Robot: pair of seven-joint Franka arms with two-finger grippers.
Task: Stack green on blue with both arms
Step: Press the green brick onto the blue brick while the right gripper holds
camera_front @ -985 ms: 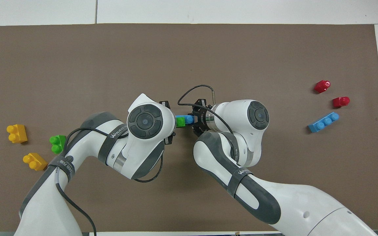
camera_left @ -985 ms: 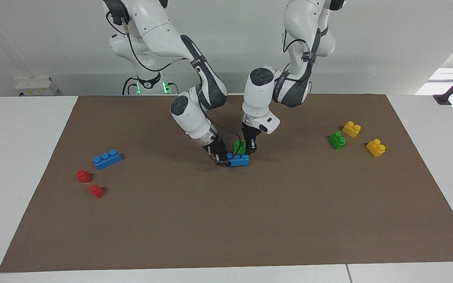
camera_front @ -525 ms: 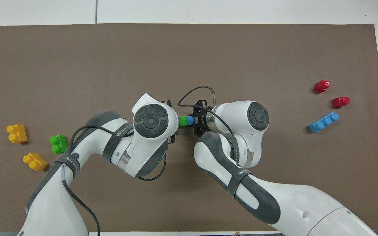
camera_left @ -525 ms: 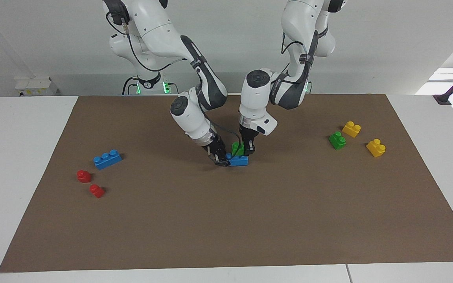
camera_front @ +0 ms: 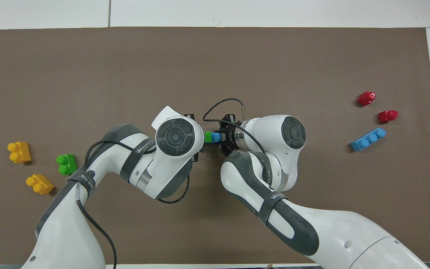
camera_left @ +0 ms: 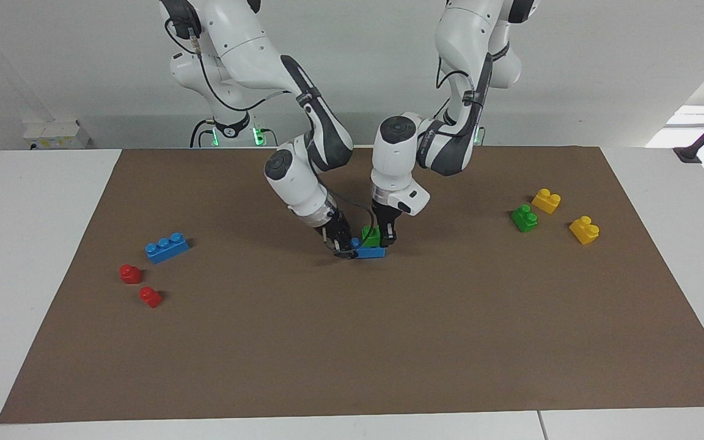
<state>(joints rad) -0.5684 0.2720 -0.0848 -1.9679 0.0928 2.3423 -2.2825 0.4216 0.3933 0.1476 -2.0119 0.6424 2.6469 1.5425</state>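
Observation:
In the middle of the brown mat lies a blue three-stud brick, with my right gripper shut on its end toward the right arm. A green two-stud brick sits on top of the blue one, and my left gripper is shut on it from above. In the overhead view only slivers of the green brick and the blue brick show between the two wrists. The left gripper's fingers are hidden there.
A second blue brick and two red bricks lie toward the right arm's end. A second green brick and two yellow bricks lie toward the left arm's end.
My left gripper has carried the green brick down and a little toward the right arm, onto the blue brick. The right gripper and the blue brick have stayed put.

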